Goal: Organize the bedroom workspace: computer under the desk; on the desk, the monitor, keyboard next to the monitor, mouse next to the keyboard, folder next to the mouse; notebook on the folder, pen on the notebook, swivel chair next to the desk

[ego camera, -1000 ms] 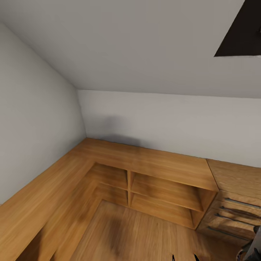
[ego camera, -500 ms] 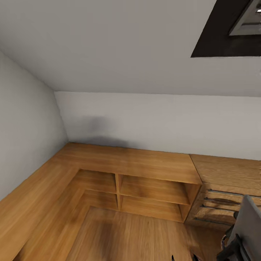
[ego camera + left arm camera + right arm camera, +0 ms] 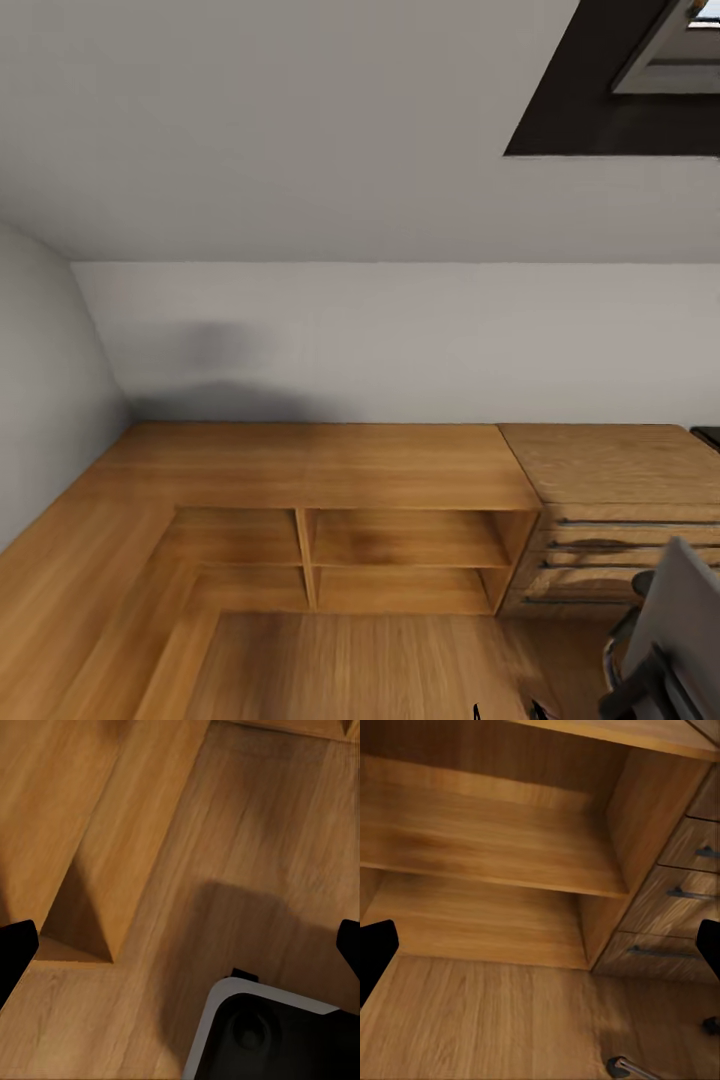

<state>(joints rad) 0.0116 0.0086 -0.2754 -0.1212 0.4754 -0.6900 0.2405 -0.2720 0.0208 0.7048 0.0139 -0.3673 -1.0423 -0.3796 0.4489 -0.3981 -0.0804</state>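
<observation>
While robot faces oak shelves (image 3: 400,540) mid-frame | swivel chair (image 3: 680,640) lower right corner | likely heavy, rolls on casters; push by stiff backrest | both grippers (image 3: 180,945) (image 3: 540,952) spread wide, holding nothing

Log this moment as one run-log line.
phase: in transit | ahead: oak shelves, dresser | swivel chair at lower right | left gripper open | right gripper open | desk items unseen
</observation>
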